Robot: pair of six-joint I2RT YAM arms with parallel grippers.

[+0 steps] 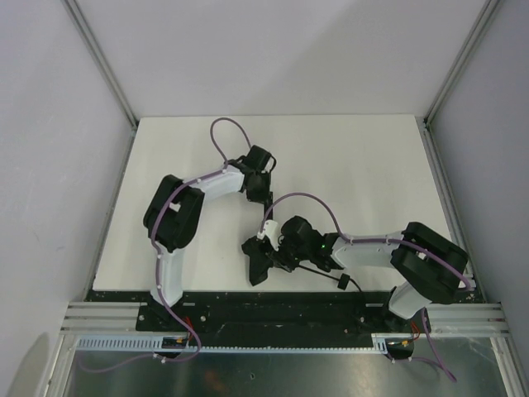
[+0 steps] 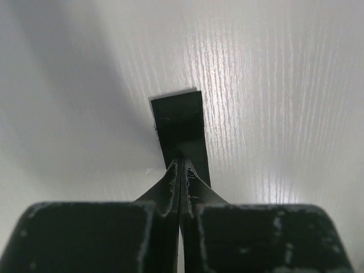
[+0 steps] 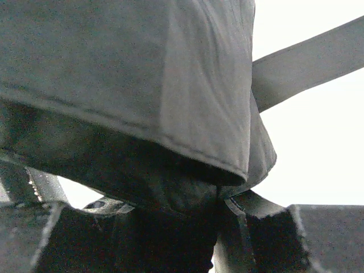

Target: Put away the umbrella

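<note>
Step in hand looks like strapping the folded canopy shut. L gripper (image 2: 181,166), far-centre, is fully closed just over the black strap (image 2: 178,119), whose end lies flat on the table (image 2: 273,85). R gripper (image 3: 142,210), jaws partway apart, clamps the umbrella (image 3: 131,79) bundle at near centre. Next: wrap strap round w/o slack, probably. No sleeve or bin in view.

The top camera looks down from above and behind onto the whole desk (image 1: 355,165). Both wrist cameras look along their fingers at spots the top view shares: the left end effector (image 2: 181,169) close over the desk, the right end effector (image 3: 142,199) against the umbrella (image 3: 125,68).
</note>
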